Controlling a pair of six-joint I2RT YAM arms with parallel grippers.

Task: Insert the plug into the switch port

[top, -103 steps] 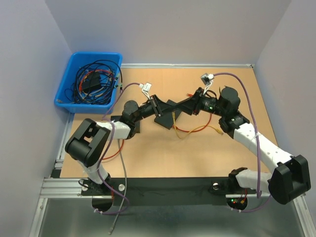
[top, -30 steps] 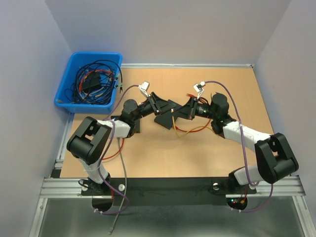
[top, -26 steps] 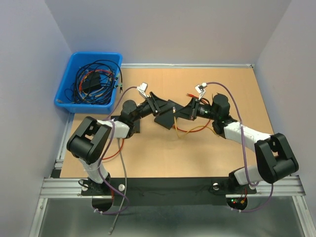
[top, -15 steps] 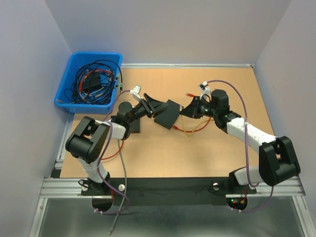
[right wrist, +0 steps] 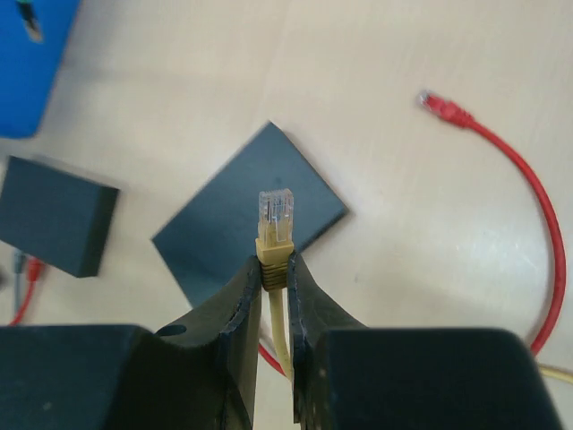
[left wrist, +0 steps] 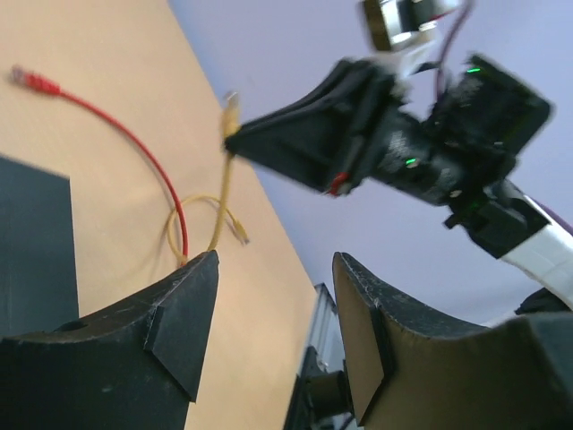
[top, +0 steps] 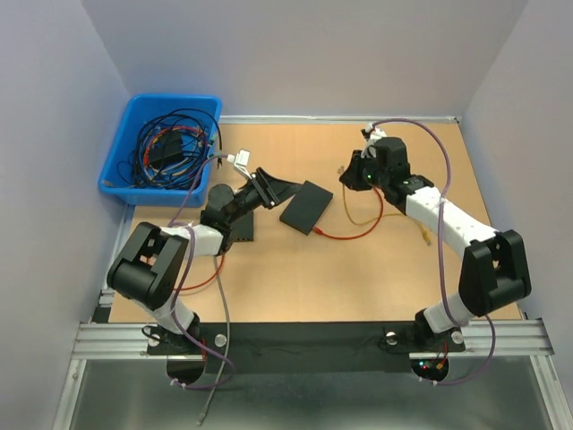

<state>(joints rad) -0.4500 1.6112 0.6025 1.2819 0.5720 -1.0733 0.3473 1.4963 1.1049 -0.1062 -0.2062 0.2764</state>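
Note:
The switch, a flat black box, lies on the table; in the right wrist view the switch sits just beyond my fingers. My right gripper hovers up and to the right of it, apart from it, shut on a yellow cable's plug. The plug's clear tip sticks out past the gripper. My left gripper stands open and empty just left of the switch. From the left wrist, the left gripper faces the right gripper and the yellow plug.
A red cable runs from the switch's near corner and ends in a loose red plug. A second black box lies by the left arm. A blue bin of cables stands at the back left. The yellow cable trails over the table.
My left gripper opened, let go of the yellow cable and drew back left; the switch still lies flat. My right gripper, now holding the yellow plug, pulled away down and to the right.

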